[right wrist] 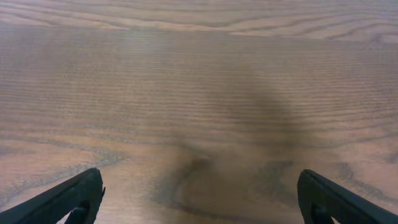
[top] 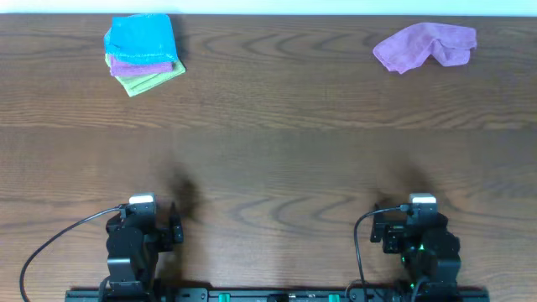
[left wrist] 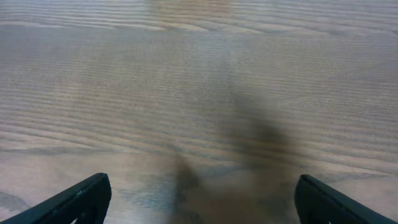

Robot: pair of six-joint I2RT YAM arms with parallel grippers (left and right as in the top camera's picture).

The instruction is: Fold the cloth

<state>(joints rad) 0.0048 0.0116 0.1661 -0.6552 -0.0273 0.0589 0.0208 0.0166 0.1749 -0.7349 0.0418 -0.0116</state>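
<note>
1. The cloth (top: 141, 37) is a sky-blue terry towel near the far left corner of the surface (top: 268, 151). It lies on top of a small stack, with a purple cloth (top: 144, 66) under it and a light green cloth (top: 153, 81) at the bottom.
2. Handling (judgement): light, limp, with a fuzzy pile that grips well. It will drape and sag, not hold shape. The layer below may drag along with it.
3. Hold (judgement): pinch one free corner or edge of the top layer only, then lift clear of the stack and spread it on bare wood.
4. The cloth's outline is roughly square with soft, rounded edges. Whether it is already doubled, I cannot tell.
5. A crumpled purple cloth (top: 424, 45) lies bunched near the far right corner.
6. The surface is dark wood grain, matte and flat.
7. Left arm (top: 130, 247) and right arm (top: 428, 247) sit at the near edge. Both sets of jaws are wide apart, holding nothing, well apart from the cloth.
</note>
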